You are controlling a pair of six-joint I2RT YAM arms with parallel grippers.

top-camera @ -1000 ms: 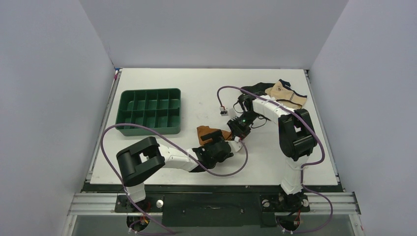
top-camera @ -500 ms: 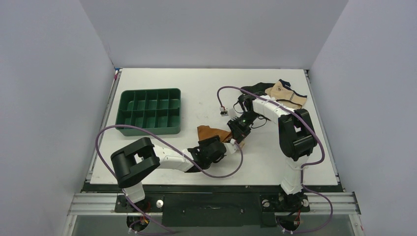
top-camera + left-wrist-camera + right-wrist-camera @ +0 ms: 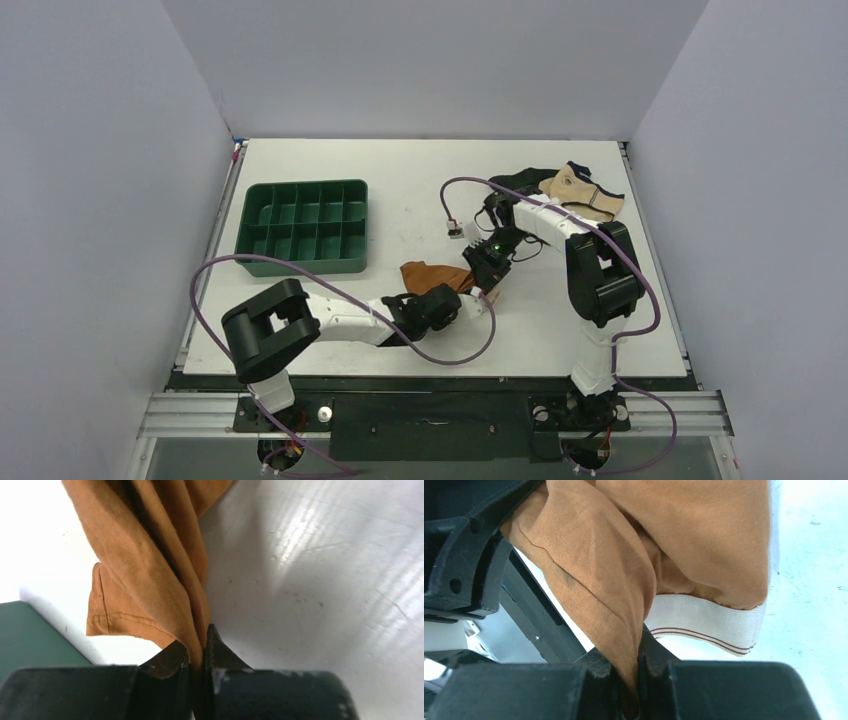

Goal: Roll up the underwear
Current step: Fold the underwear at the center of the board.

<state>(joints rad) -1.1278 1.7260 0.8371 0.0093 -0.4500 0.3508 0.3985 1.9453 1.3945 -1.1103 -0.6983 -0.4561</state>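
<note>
At the near middle of the table point(image 3: 400, 170), the underwear point(image 3: 430, 275) is being pinched at two edges — by the closed left gripper point(image 3: 199, 644) and the closed right gripper point(image 3: 639, 650) — apparently to stretch it for rolling.

underwear point(image 3: 150, 570) cropped above, black garment point(image 3: 520, 177) half-hidden

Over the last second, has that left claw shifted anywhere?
Yes. The left gripper has moved a little lower and toward the near edge of the table, and has closed on the rust-brown underwear.
</note>
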